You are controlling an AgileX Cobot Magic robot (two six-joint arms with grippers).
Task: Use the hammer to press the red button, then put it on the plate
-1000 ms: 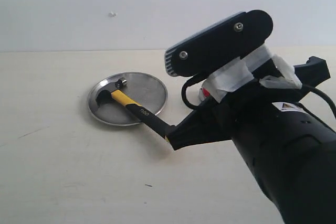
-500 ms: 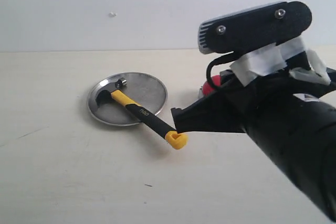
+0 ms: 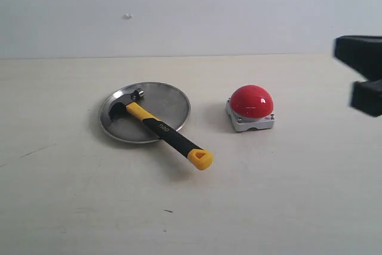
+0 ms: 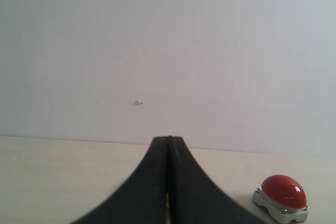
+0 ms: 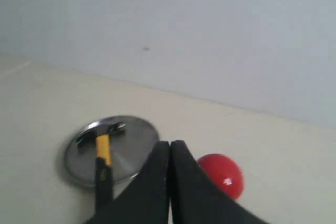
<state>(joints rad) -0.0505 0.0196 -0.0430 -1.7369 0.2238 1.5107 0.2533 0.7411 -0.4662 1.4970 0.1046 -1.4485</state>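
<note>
The hammer [image 3: 161, 129] lies with its dark head inside the silver plate [image 3: 173, 101] and its black handle reaching over the rim, the yellow end sticking out above the table. The red button [image 3: 251, 101] on its grey base stands to the right of the plate. My right gripper [image 5: 169, 144] is shut and empty, raised well off to the right; the hammer [image 5: 103, 163], plate [image 5: 134, 135] and red button [image 5: 223, 176] show below it. Only a dark piece of that arm [image 3: 363, 70] appears at the exterior view's right edge. My left gripper [image 4: 168, 139] is shut and empty, with the red button [image 4: 283, 191] off to one side.
A pale wooden table [image 3: 89, 207] runs back to a plain white wall [image 3: 191, 10].
My right arm has pulled away to the right, uncovering the red button. The hammer's yellow end has come into view.
</note>
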